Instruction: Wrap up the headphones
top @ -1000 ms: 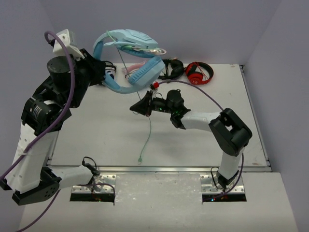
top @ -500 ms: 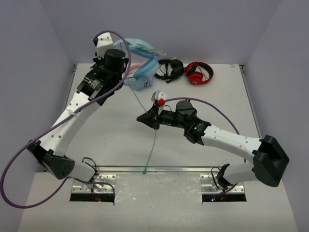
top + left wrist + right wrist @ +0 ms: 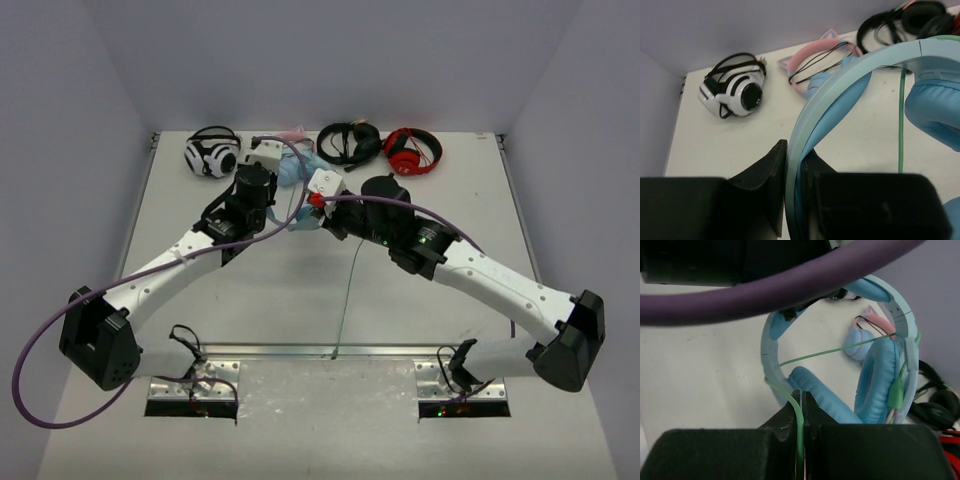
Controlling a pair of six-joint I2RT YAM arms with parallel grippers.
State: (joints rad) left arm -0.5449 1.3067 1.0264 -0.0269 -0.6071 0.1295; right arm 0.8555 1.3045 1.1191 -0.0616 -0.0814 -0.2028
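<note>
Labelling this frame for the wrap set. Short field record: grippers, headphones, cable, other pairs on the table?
left gripper: shut on headband of headphones
right gripper: shut on cable
cable run: from the right gripper to the near edge of table
bystanders, far edge: white-and-black pair, cat-ear pair, black pair, red pair

Even overhead light keeps my counter [image 3: 270,300] bright without glare. Shadows under my arms are faint and soft, and the far corners look slightly dimmer. In the left wrist view my left fingers [image 3: 765,175] are a black, featureless blur, while the white-and-black pair [image 3: 735,92] by the far left corner is fairly sharp. In the right wrist view the purple cable [image 3: 790,285] smears across the top. My right fingers [image 3: 780,425] and the pale green cable [image 3: 799,432] are soft; the headphones [image 3: 880,370] are clearer.
</note>
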